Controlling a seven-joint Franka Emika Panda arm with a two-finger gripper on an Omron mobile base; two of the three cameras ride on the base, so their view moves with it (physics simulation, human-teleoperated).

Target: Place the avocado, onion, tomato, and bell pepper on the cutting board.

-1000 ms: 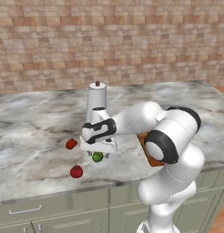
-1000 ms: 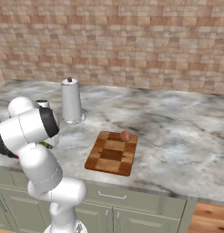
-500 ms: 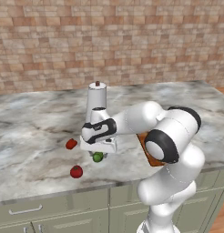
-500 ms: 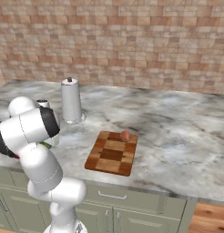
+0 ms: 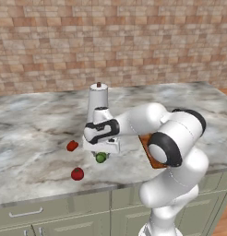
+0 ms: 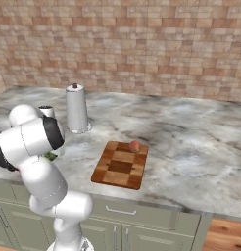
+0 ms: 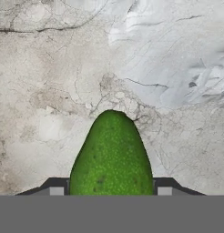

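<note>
The green avocado (image 7: pixel 111 154) lies on the marble counter between my two fingertips, which touch both of its sides. My gripper (image 5: pixel 101 155) hangs low over the avocado (image 5: pixel 101 158) and is shut on it. To its left sits the lumpy red bell pepper (image 5: pixel 72 146). The round tomato (image 5: pixel 77 174) rests nearer the counter's front edge. The pale onion (image 6: pixel 134 146) sits on the far end of the checkered cutting board (image 6: pixel 117 169), well to the right of the gripper. My arm hides most of the cutting board (image 5: pixel 149 148) in the left base view.
A tall metal canister (image 5: pixel 98 102) with a dark knob stands just behind the gripper, also the canister (image 6: pixel 76 109) left of the board. The brick wall runs along the back of the counter, with drawers below the front edge.
The fingers have closed in onto the avocado's sides. The arm and the avocado have moved slightly; the other vegetables and the board have stayed where they were.
</note>
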